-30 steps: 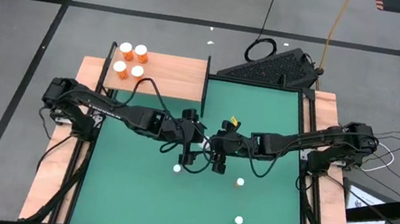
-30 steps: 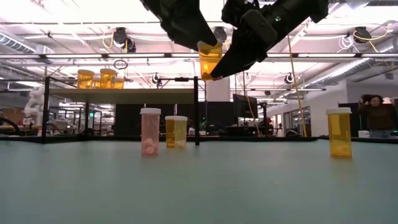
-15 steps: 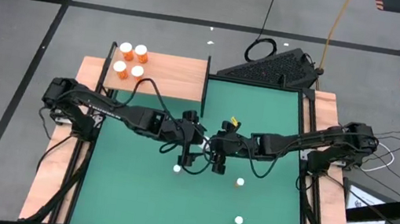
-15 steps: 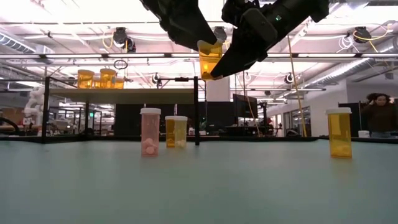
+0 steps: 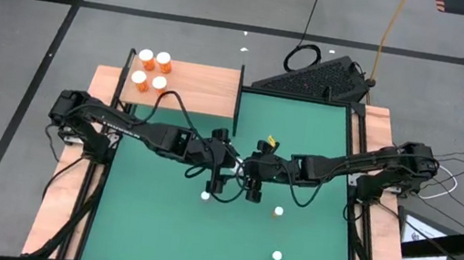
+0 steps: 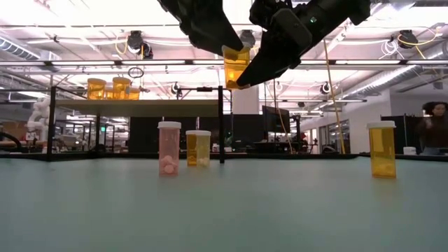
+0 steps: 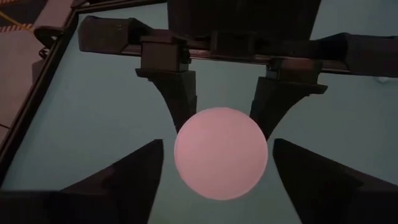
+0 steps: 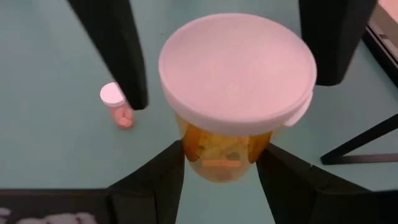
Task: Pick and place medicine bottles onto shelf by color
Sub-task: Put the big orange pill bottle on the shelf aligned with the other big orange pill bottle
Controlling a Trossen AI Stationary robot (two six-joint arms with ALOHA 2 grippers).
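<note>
No brand, label or writing can be read on any bottle. At the left of the high view, four orange medicine bottles with white caps stand grouped at the left end of the wooden shelf, a light board with thin black posts adjoining the green mat. The left gripper reaches in from the left to the middle of the mat, and the right gripper meets it from the right; between them, high above the surface, hangs a held orange bottle with a white cap. The right wrist view shows the right gripper's fingers pressed against that bottle's orange body below the cap, so those jaws are clamped on it. In the left wrist view the left gripper's fingers stand apart on either side of the cap, not touching it. On the mat in the low view stand a small pink bottle, just beside it a small yellow bottle, and well apart to the right a larger amber bottle. Around the table lies grey floor with black tape lines, cables and a black keyboard. Behind the table the room has bright ceiling lights, and a person shows at the far right.
</note>
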